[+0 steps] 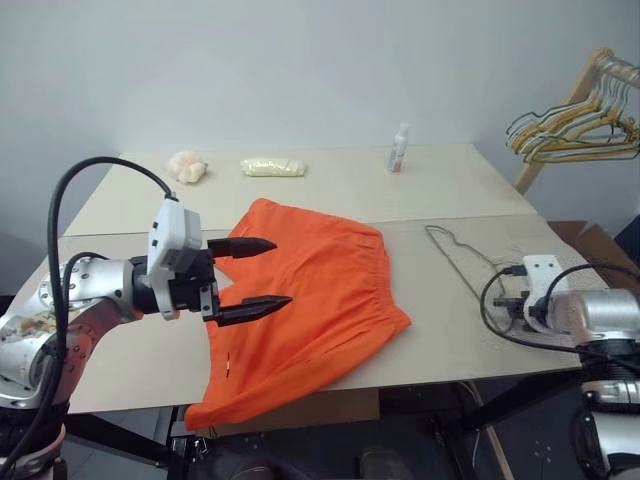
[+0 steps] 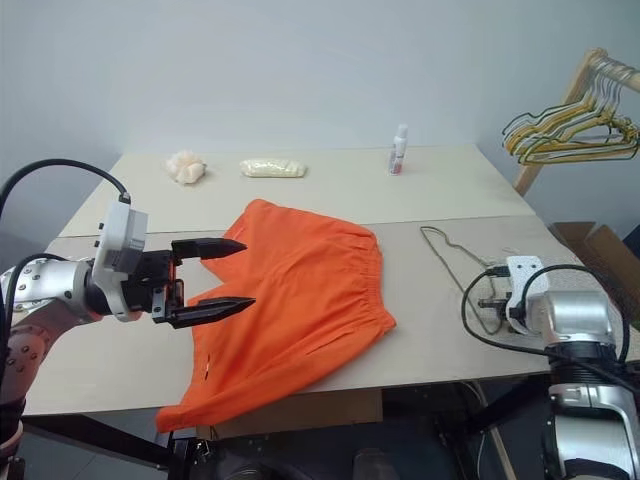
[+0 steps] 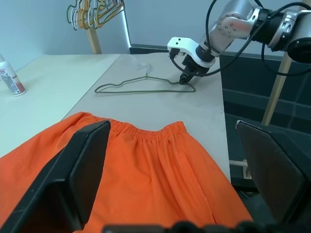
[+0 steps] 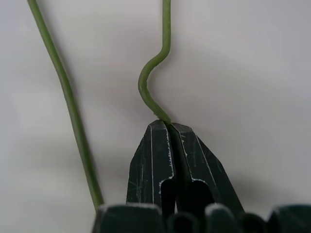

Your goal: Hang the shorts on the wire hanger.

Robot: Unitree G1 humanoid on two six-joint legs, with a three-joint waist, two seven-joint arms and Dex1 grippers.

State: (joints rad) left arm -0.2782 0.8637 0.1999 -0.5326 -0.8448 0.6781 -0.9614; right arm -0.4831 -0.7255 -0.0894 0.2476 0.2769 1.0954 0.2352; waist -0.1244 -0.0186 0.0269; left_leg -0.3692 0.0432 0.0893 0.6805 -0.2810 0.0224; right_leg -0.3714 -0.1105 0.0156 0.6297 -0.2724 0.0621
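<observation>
We see the shorts (image 1: 305, 305) spread flat in the middle of the pale table (image 1: 330, 190), their gathered waistband toward three o'clock and one leg reaching the near table edge at about seven o'clock. Our left gripper (image 1: 262, 274) hovers above the shorts' nine o'clock side with its two black fingers (image 1: 243, 246) spread wide apart and nothing between them. The wire hanger (image 2: 452, 262) lies flat on the table at three o'clock of the shorts, apart from the cloth. Our right gripper (image 4: 171, 127) is at the hanger's near end, fingers pressed together and pinching the thin wire where it bends; the left wrist view shows the same grip at the hanger's corner. At the far side of the table, around twelve o'clock, stand a small bottle (image 1: 400, 148), a pale yellow packet (image 1: 272, 167) and a crumpled pale wad (image 1: 187, 165). At two o'clock, beyond the table, a bunch of coloured hangers (image 1: 570, 135) hangs on a wooden rack (image 1: 585, 85).
</observation>
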